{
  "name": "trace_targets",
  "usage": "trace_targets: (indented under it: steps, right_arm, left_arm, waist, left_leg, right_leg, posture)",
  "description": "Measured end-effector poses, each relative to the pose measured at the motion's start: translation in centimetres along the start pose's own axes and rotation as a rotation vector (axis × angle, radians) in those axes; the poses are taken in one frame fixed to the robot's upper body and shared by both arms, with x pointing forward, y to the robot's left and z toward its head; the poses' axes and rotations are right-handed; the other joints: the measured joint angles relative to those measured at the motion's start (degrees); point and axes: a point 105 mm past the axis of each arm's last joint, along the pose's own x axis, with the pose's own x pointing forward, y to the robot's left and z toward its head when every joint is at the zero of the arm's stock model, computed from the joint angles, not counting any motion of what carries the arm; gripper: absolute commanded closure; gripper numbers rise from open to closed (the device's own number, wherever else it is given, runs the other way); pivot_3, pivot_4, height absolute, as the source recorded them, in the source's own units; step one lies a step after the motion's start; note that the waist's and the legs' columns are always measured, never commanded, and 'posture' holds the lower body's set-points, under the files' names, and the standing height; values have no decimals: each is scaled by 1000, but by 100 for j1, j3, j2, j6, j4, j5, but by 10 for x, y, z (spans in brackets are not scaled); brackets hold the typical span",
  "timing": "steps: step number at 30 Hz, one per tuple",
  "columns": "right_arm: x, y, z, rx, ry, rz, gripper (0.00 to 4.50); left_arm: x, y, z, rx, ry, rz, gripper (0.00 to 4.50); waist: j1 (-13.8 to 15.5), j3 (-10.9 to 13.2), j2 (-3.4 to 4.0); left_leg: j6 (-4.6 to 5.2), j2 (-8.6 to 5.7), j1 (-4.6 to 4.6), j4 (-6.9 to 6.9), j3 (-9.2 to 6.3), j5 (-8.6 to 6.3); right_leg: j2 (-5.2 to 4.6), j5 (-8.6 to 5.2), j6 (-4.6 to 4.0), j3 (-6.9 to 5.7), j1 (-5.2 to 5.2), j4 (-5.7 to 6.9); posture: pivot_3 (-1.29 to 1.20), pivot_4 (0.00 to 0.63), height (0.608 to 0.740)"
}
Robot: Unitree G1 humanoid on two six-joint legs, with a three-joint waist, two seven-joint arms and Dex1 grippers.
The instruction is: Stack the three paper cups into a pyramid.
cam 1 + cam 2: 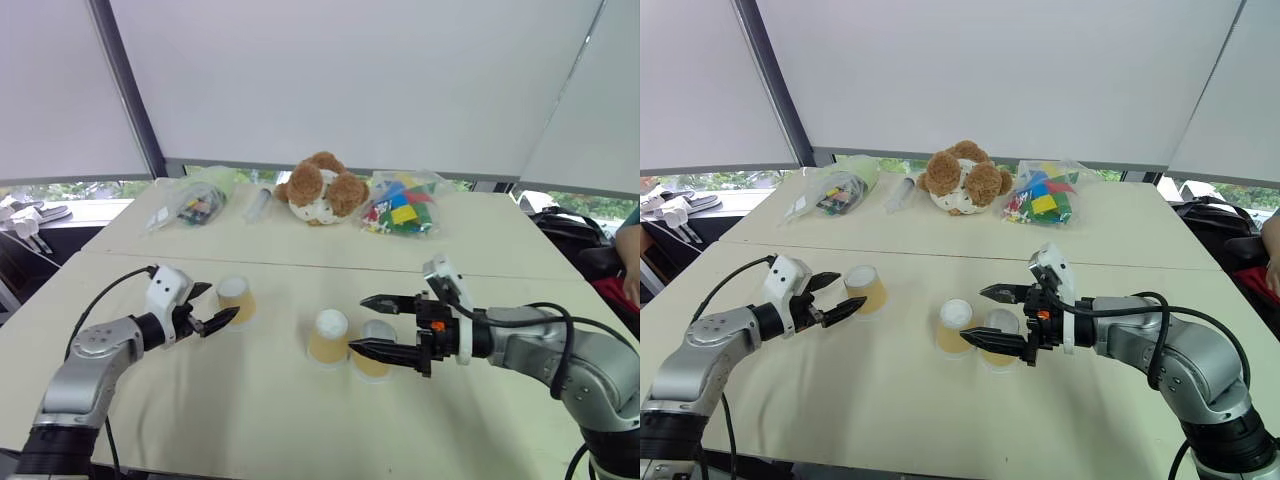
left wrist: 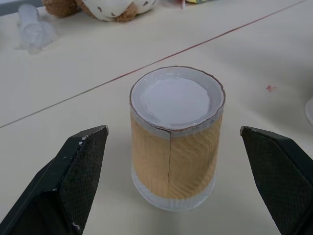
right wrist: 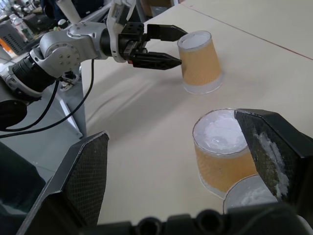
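Left eye view first: nearest, in the lower part of the frame, the two arms reach in over the pale beige counter [image 1: 250,410]. The left claw [image 1: 213,306] sits at centre left with its black fingers apart, just beside one upturned tan-orange paper cup with a white base [image 1: 236,299]; nothing is clamped yet. From the left wrist camera that lone cup [image 2: 173,139] stands upright on its rim between the spread fingers, not touched by either.

The right claw [image 1: 378,325] is at centre right, also spread wide and empty. Two more tan-orange paper cups stand in front of it: the middle cup [image 1: 328,337] and, just beside it, a third cup [image 1: 372,350] partly hidden behind the lower finger. These two look close enough to serve as the base pair, so my guess is the lone cup goes on top.

Farther back, near the upper centre, lie a brown and white stuffed bear [image 1: 321,188], a clear bag of coloured blocks [image 1: 402,207] and another clear bag [image 1: 190,204].

The risk: a hard squeeze would crush the thin paper cup, and the right claw is near enough to knock the base pair apart.
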Motion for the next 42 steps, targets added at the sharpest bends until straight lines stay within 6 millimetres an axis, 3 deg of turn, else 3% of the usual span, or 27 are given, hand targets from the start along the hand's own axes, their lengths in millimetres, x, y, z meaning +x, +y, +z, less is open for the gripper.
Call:
trace_targets:
  steps: [17, 20, 22, 23, 30, 33, 36, 39, 42]
  right_arm:
    - [6, -1, -3, -22, 8, -13, 31]
    - [6, -2, -4, -24, 11, -16, 0]
    - [7, -2, -4, -24, 11, -21, 0]
    - [7, -2, -4, -23, 10, -23, 0]
    - [6, -2, -8, -13, 18, -36, 0]
    - [2, -1, -14, -2, 40, -41, 0]
    - [-10, -5, -16, 15, 58, -73, 0]
    - [-22, -7, 0, 14, 41, -87, 0]
    - [-36, -11, 14, -16, 42, -131, 0]
  left_arm:
    - [41, -1, 3, 15, -37, -88, 0]
    - [44, -1, 3, 14, -45, -91, 937]
    - [49, -2, 4, 2, -55, -97, 1964]
    - [50, -3, 4, 0, -58, -99, 2127]
    - [51, -4, 7, 0, -65, -112, 2122]
    - [52, -6, 30, 31, -102, -164, 2122]
    - [55, -13, 74, 117, -155, -269, 2122]
    - [73, -29, 112, 173, -182, -388, 2122]
    - [92, -53, 133, 146, -180, -537, 2122]
  waist:
    - [3, 0, -1]
    - [4, 0, -1]
    - [4, 0, -1]
    - [4, 0, -1]
    - [6, 0, -1]
    - [27, 0, -2]
    - [37, 1, -2]
    - [37, 1, -2]
    - [31, 1, -2]
  left_leg:
    - [0, 0, -3, 6, -2, 0]
    - [0, 1, -4, 7, -3, 0]
    - [0, 1, -4, 8, -3, 0]
    - [0, 1, -5, 9, -3, 0]
    - [0, 1, -8, 11, -5, 0]
    - [0, 1, -25, 24, -16, 0]
    - [4, 0, -30, 40, -17, -2]
    - [9, -1, -29, 57, -19, -5]
    - [21, -2, -32, 62, -22, -12]
  right_leg:
    - [4, 0, 1, -2, 0, 2]
    - [4, 0, 1, -2, 0, 3]
    - [5, 0, 1, -2, 0, 4]
    - [5, 1, 1, -2, 0, 3]
    - [5, 1, 1, -2, 0, 4]
    - [5, 1, 1, -16, -4, 4]
    - [4, 1, 2, -17, 0, 4]
    - [5, 1, 2, -17, 8, 6]
    - [6, 0, 4, -17, 10, 3]
  posture:
    - [0, 150, 739]
    - [0, 150, 739]
    - [0, 150, 739]
    - [0, 150, 739]
    - [0, 150, 739]
    - [0, 150, 739]
    - [0, 150, 739]
    - [0, 150, 739]
    - [0, 150, 739]
